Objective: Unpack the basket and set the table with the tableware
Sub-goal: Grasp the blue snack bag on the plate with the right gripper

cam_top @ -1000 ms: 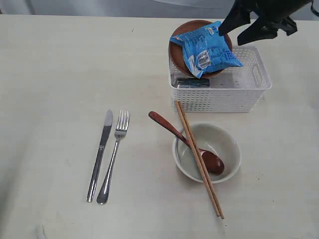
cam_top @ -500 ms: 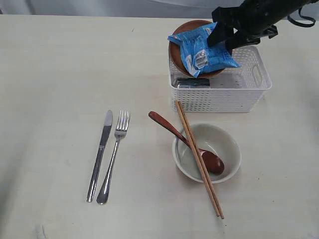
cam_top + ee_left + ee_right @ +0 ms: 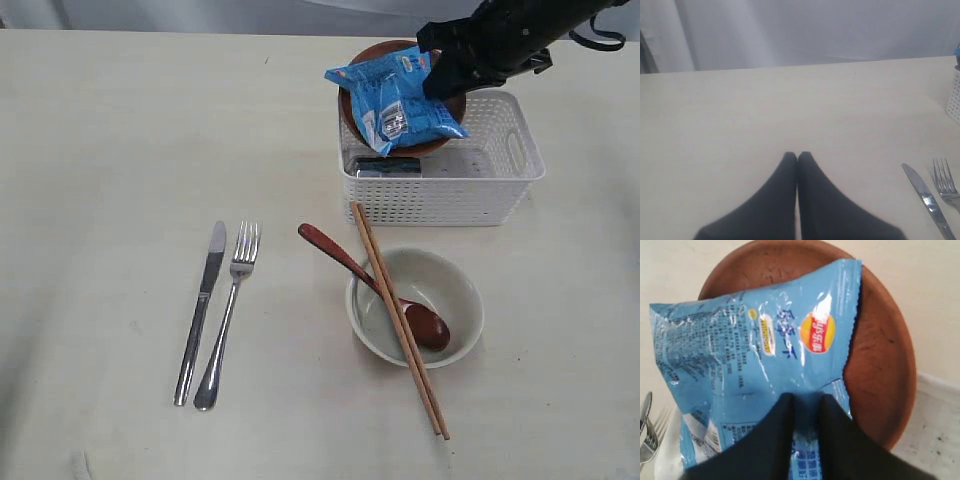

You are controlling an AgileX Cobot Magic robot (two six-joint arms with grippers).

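Note:
The white basket stands at the back right of the table. A brown plate leans inside it, and a blue snack packet lies on the plate. My right gripper is shut on the packet's edge. In the right wrist view both fingers pinch the packet at the gripper, over the plate. On the table lie the knife, fork and bowl, with the spoon and chopsticks across the bowl. My left gripper is shut and empty over bare table.
A dark shiny object lies in the basket under the plate. In the left wrist view the knife, the fork and a corner of the basket show at one side. A pale grey curtain hangs behind the table's far edge.
My right gripper came down from above the basket onto the blue packet and shut on it. The packet has shifted a little left and up. Everything else is still.

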